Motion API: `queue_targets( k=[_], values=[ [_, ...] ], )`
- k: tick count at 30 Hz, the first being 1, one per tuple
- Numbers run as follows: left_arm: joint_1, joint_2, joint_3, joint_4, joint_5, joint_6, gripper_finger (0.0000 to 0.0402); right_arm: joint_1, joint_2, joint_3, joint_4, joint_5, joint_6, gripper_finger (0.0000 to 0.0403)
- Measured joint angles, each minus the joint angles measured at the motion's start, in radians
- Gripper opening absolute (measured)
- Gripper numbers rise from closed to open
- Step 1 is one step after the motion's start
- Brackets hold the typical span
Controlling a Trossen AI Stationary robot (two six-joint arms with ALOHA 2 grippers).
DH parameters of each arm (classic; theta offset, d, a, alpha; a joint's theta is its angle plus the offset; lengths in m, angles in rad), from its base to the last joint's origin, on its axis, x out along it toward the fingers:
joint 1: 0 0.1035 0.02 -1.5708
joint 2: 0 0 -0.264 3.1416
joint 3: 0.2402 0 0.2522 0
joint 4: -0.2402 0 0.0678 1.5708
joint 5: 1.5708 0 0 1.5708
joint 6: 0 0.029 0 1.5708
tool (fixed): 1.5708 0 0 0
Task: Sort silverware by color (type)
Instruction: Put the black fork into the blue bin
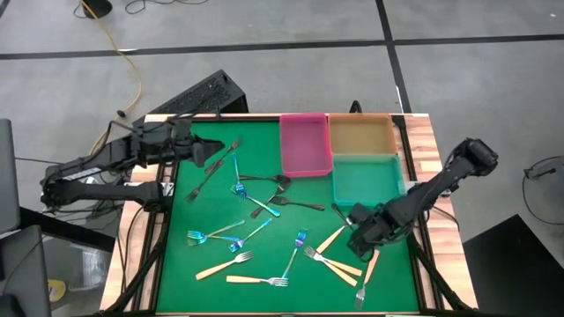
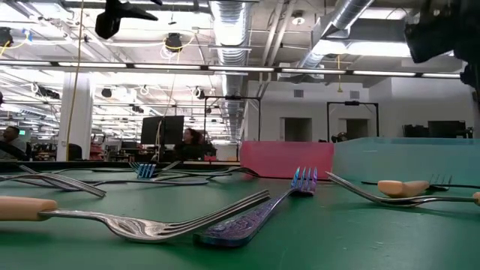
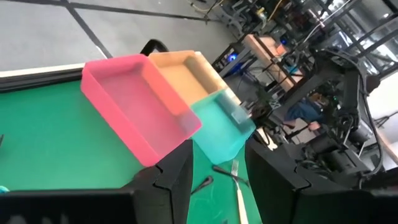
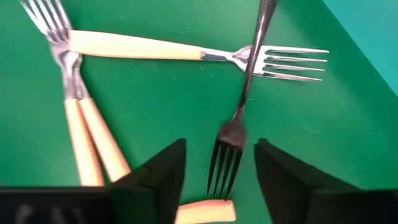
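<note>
Forks lie scattered on the green mat (image 1: 203,211): tan-handled silver ones (image 1: 256,280), shiny blue ones (image 1: 295,255) and black ones (image 1: 300,204). My right gripper (image 1: 359,231) points down near the right edge, open. In the right wrist view (image 4: 217,168) its fingers stand on either side of the tine end of a black fork (image 4: 227,152) without touching it. That fork's handle crosses the neck of a tan-handled fork (image 4: 137,45). My left gripper (image 1: 211,154) hovers open above the far left, nothing between its fingers (image 3: 217,180).
Three bins stand at the far right: pink (image 1: 304,145), tan (image 1: 361,134) and teal (image 1: 367,179). Two more tan-handled forks (image 4: 93,140) lie close beside the right gripper. A black box sits beyond the table's far left corner.
</note>
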Motion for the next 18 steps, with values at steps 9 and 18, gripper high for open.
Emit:
queue_targets(
  k=[9,18],
  values=[
    [0.000,0.043,0.000,-0.003,0.000,0.001,0.0129,-0.065,0.125,0.000,0.013,-0.021,-0.065,0.0264],
    [0.000,0.072,0.000,-0.008,0.000,0.002,0.0129,-0.138,0.176,-0.045,0.090,-0.044,-0.156,0.0264]
  ],
)
